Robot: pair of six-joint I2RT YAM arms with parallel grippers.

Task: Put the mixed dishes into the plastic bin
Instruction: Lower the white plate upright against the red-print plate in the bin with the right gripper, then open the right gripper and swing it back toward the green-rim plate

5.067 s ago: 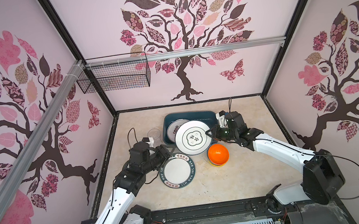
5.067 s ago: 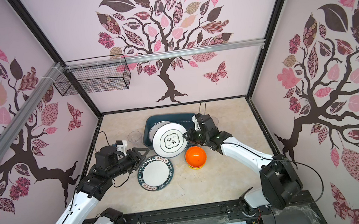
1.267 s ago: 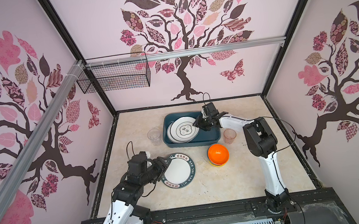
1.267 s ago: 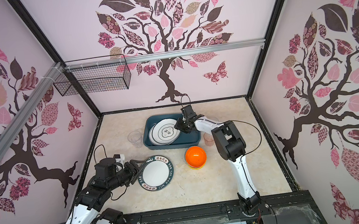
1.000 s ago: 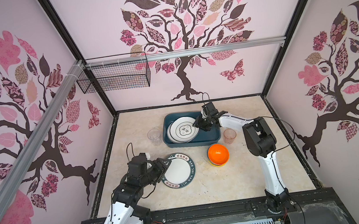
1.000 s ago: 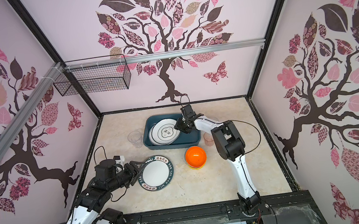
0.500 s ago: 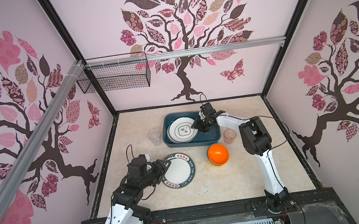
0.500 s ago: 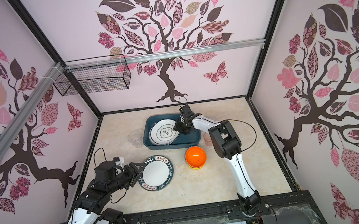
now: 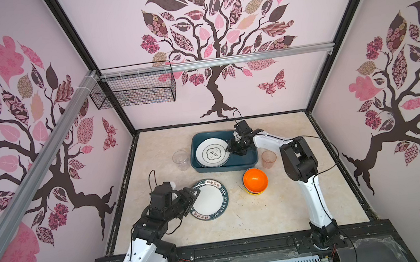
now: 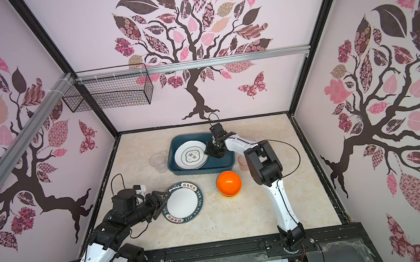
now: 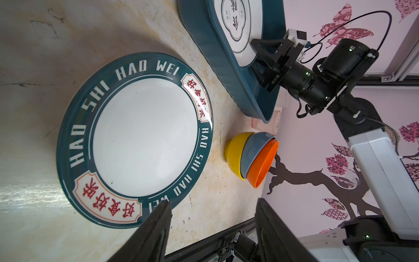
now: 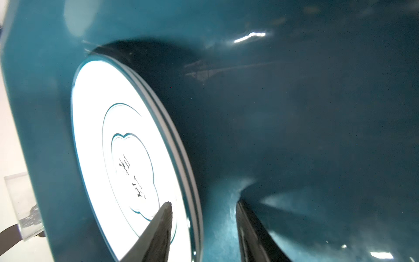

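Far left: left gripper (image 9: 194, 198) raised over left edge of teal-rimmed plate (image 9: 208, 199), jaws spread, nothing clamped. In left wrist view one fingertip (image 11: 162, 215) appears over plate's rim. Plate lies flat on table (image 9: 266, 211), outside bin. Upright clear cup (image 9: 180, 160) just left of plastic bin (image 9: 245, 164). In bin's left part: white plate (image 9: 212, 152) with black characters. Then right gripper (image 12: 203, 204) reaches into bin, jaws parted astride that plate's right rim, not clenched. In front of bin: orange bowl (image 9: 255, 180) nested in blue bowl (image 11: 256, 145), that in yellow bowl (image 11: 235, 152). Rightmost: pink cup (image 9: 269, 158), upright, just beside bin.
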